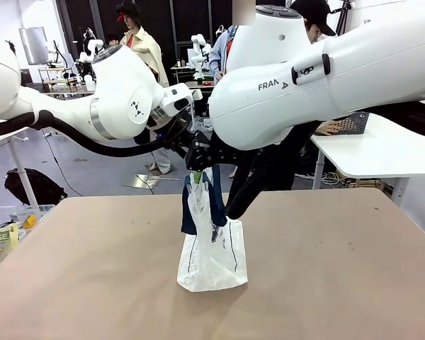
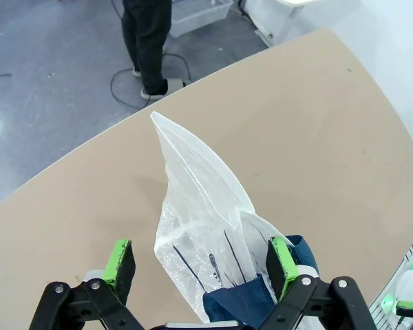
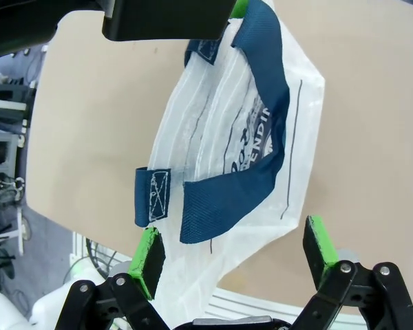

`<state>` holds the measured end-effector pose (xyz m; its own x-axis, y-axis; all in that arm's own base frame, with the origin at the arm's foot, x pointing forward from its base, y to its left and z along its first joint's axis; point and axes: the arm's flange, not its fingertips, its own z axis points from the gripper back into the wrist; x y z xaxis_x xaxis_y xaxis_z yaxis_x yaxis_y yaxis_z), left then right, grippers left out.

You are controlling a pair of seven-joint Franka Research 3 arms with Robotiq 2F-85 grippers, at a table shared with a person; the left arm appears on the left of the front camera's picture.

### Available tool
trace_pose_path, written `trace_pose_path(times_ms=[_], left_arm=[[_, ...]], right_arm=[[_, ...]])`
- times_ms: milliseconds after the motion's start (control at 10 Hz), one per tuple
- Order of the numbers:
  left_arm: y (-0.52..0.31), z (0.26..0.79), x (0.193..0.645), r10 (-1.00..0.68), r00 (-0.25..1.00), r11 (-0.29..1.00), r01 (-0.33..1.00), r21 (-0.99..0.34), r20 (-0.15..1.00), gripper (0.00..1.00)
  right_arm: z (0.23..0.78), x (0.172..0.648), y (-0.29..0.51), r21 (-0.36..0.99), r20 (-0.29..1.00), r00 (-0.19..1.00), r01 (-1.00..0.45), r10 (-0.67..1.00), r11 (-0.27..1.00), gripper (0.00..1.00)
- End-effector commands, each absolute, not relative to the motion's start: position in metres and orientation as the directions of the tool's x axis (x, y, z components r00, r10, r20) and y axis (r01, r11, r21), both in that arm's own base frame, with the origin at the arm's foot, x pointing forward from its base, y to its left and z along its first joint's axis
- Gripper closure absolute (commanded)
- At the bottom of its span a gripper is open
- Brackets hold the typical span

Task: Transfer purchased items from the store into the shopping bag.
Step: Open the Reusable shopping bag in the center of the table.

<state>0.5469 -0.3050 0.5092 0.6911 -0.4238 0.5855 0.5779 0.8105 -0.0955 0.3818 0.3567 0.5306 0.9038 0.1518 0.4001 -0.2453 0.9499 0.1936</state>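
Standing at the middle of the table [image 1: 340,269], the shopping bag [image 1: 212,262] sits under both your grippers. L gripper [image 2: 199,258]: fingers spread, straddling bag top, navy handle [image 2: 241,302] just beside one pad, prob. to prop mouth open. R gripper [image 3: 233,237]: spread, empty, over handles.

A translucent white crinkly plastic shopping bag [image 1: 212,258] with dark navy strap handles stands near the middle of the tan table [image 1: 340,269], its top pulled up into a narrow peak. The left gripper [image 1: 195,176] meets that peak, a green pad showing against the plastic. The right gripper [image 1: 235,202] hangs just over the bag's top. Both grippers' jaws stand open.
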Motion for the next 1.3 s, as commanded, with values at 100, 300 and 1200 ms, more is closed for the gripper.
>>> trace_pose_path(times_ms=[100, 300, 1200], left_arm=[[-0.308, 0.513, 0.551, -0.423, 0.715, 0.829, 0.554, -0.081, 0.557, 0.0], [-0.31, 0.512, 0.55, -0.427, 0.714, 0.824, 0.559, -0.086, 0.555, 0.0], [-0.311, 0.507, 0.55, -0.453, 0.721, 0.812, 0.576, -0.091, 0.524, 1.0]], right_arm=[[0.525, 0.384, 0.367, 0.158, 0.384, 0.913, -0.209, 0.135, 0.965, 0.0], [0.523, 0.384, 0.368, 0.157, 0.378, 0.916, -0.209, 0.137, 0.965, 0.0], [0.51, 0.384, 0.372, 0.128, 0.36, 0.92, -0.213, 0.155, 0.969, 1.0]])
